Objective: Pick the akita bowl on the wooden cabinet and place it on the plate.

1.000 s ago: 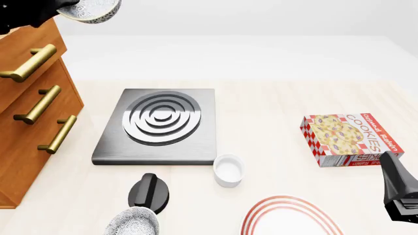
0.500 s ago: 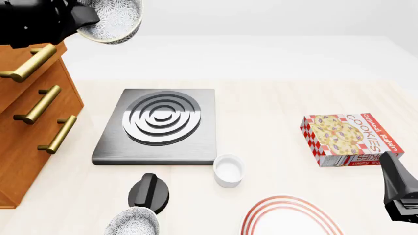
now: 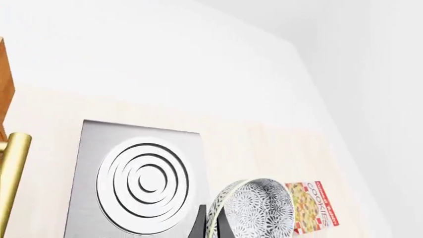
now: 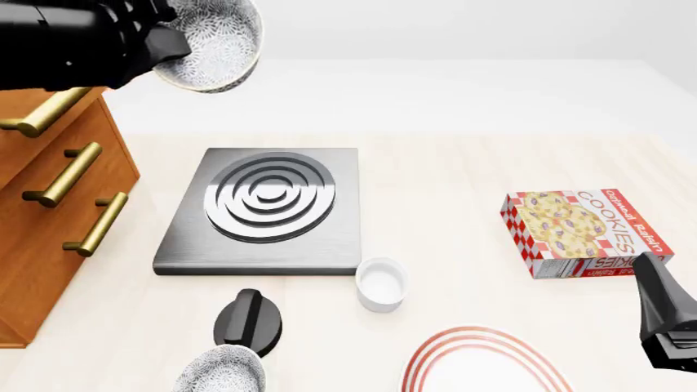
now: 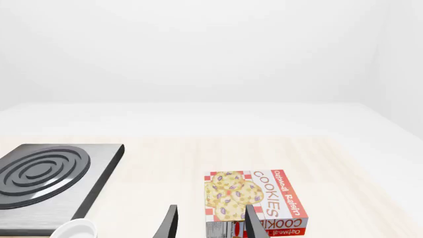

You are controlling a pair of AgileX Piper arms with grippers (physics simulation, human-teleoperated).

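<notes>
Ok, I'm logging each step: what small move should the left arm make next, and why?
Probably carry the akita bowl rightward and toward the near edge. The left claw grips its rim, lifted clear of the wooden cabinet, while the plate lies low at the near right, nearer than the stove.

2 akita bowls: one [image 4: 212,41] held up, another [image 4: 221,371] on table. 1 plate [image 4: 485,363], 1 ramekin [image 4: 380,282], 1 stove [image 4: 264,209], 1 cookie box [image 4: 583,231], 1 cabinet [image 4: 55,212].
</notes>
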